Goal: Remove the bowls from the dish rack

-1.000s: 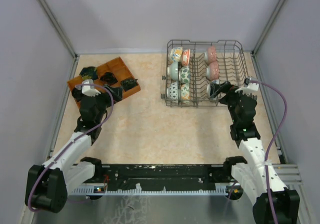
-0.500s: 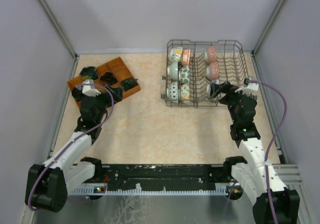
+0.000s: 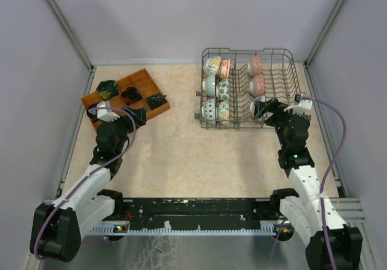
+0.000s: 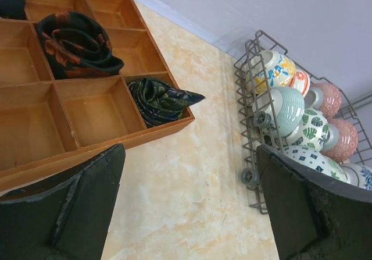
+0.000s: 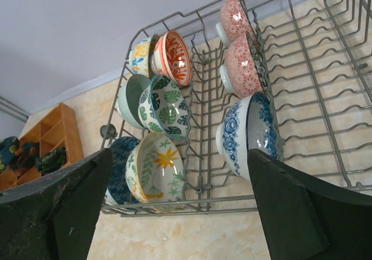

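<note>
Left arm drawn slightly back from tray (image 3: 142,77), left gripper (image 4: 189,155) jaws wide open, empty, right gripper (image 3: 265,108) jaws wide open, empty, at rack (image 3: 248,51) near edge, facing blue bowl (image 5: 247,135), all bowls (image 5: 168,106) on edge in rack

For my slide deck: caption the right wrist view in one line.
Open right claw faces the wire dish rack, a blue-white floral bowl nearest among patterned bowls standing on edge.

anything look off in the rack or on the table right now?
Nothing broken or spilled. The bowls all stand on edge between the tines of the dish rack. Only oddities: the wooden compartment tray sits rotated against the table edges, and one dark patterned cloth pokes out over its corner wall.
</note>
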Robot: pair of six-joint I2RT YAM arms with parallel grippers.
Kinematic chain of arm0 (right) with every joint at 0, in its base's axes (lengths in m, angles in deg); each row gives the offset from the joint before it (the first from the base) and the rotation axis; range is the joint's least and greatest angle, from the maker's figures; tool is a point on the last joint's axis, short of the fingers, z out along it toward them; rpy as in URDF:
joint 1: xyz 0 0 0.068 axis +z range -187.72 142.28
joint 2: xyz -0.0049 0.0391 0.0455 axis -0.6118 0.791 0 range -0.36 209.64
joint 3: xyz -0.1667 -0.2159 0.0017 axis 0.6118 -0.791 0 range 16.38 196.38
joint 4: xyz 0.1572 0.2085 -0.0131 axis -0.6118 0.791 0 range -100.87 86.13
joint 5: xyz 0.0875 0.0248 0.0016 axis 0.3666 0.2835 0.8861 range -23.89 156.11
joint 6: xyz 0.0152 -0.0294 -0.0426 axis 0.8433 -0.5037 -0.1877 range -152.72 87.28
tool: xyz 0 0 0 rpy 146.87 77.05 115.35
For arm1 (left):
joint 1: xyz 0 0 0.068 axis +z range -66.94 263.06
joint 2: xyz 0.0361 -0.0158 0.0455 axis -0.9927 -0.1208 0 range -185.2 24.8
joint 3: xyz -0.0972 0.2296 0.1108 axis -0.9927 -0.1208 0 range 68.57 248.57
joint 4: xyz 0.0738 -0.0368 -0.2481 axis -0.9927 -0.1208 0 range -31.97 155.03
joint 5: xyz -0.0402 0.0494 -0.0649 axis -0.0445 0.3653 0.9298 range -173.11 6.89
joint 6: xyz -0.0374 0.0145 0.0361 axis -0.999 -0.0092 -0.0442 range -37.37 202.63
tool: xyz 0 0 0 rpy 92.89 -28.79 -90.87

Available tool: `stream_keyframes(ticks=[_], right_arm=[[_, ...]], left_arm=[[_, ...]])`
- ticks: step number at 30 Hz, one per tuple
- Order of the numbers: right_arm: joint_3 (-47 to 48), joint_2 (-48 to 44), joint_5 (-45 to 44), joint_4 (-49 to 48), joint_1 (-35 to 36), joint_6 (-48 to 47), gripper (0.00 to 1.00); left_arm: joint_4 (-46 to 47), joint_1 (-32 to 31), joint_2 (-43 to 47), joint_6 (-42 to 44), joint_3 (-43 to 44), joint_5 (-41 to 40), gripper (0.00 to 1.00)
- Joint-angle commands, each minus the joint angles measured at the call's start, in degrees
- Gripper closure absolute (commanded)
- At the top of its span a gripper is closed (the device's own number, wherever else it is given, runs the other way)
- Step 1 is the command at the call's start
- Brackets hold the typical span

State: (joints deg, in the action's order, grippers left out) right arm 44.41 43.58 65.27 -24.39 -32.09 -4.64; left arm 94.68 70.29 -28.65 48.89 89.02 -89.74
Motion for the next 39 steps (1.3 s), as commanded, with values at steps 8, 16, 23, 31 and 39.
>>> stream_keyframes(ticks=[8, 16, 23, 31, 39], right_arm=[[8.9, 8.3, -6.8, 7.9, 7.4, -7.2, 0.01], [9.3, 10.1, -9.2, 5.5, 11.4, -9.4, 0.01], [11.7, 10.5, -15.8, 10.1, 9.8, -9.6, 0.12], [10.2, 16.2, -0.4, 5.6, -2.1, -5.9, 0.21], [8.3, 21.2, 11.7, -3.7, -10.5, -0.2, 0.28]], left_arm=[[0.7, -0.2, -1.3, 0.1, 2.4, 3.1, 0.01], [-2.9, -1.0, -3.6, 3.6, 5.6, 4.7, 0.01], [-2.4, -1.1, -3.4, 4.3, 5.4, 5.7, 0.01], [-1.3, -1.2, -4.0, 4.0, 5.1, 6.3, 0.01], [-0.6, -1.5, -4.3, 3.6, 5.0, 5.7, 0.01]])
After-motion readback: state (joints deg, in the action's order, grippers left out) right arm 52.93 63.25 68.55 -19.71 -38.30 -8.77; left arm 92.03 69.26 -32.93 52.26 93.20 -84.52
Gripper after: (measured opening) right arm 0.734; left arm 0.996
